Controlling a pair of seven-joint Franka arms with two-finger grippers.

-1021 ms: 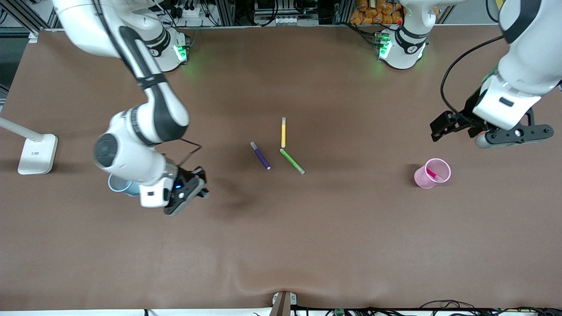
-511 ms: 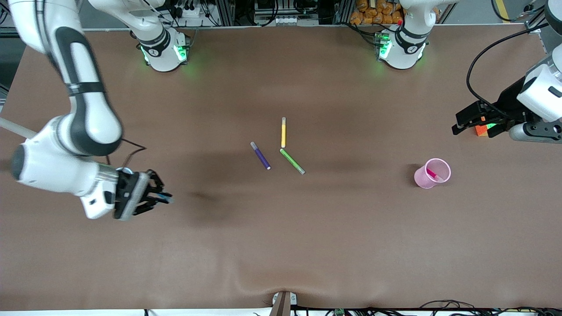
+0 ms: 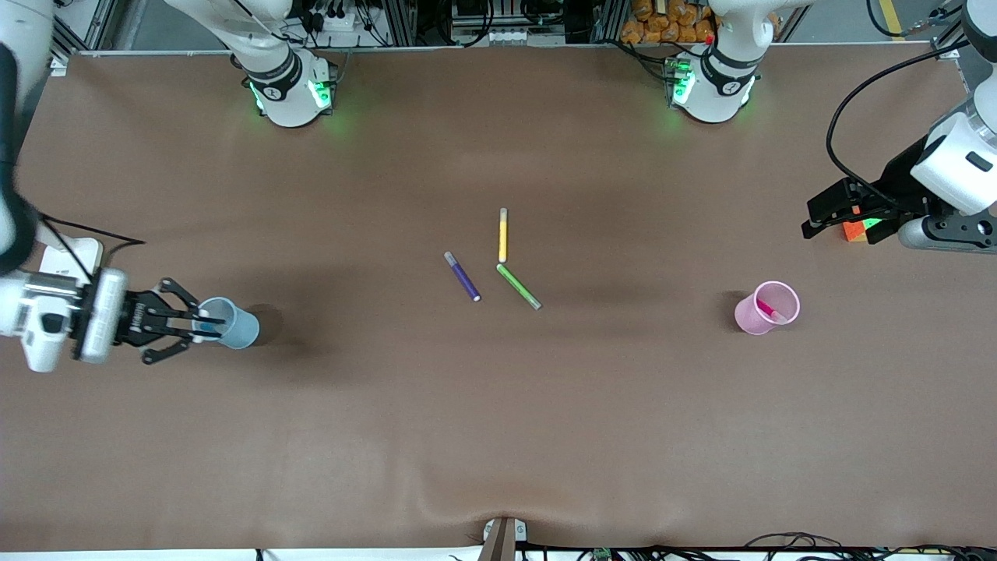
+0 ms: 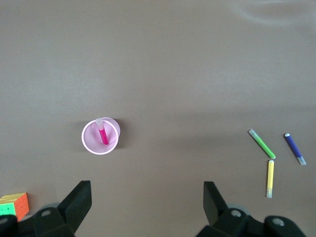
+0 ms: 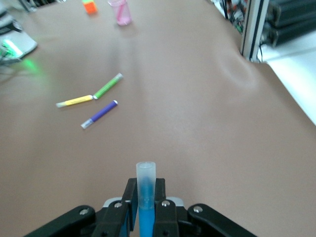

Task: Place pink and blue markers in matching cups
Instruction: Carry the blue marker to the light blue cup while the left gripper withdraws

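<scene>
My right gripper (image 3: pixel 196 323) is shut on the blue marker (image 5: pixel 146 217), whose greyish cap sticks out past the fingers. The gripper slants down and points into the mouth of the light blue cup (image 3: pixel 234 326), which stands near the right arm's end of the table. The pale pink cup (image 3: pixel 767 308) stands toward the left arm's end with the pink marker (image 3: pixel 771 312) leaning inside it. Both show in the left wrist view: cup (image 4: pixel 100 137), marker (image 4: pixel 102 136). My left gripper (image 3: pixel 814 222) is open and empty, up beside the table's end; its fingers (image 4: pixel 79 200) stand wide apart.
A purple pen (image 3: pixel 462 276), a yellow pen (image 3: pixel 503 234) and a green pen (image 3: pixel 519 286) lie mid-table. A colour cube (image 3: pixel 855 231) sits under the left gripper. A white lamp base (image 3: pixel 66 257) stands next to the right arm's wrist.
My right arm swung toward its end of the table with the blue marker and now points it into the blue cup. My left arm drew away from the pink cup, then stopped.
</scene>
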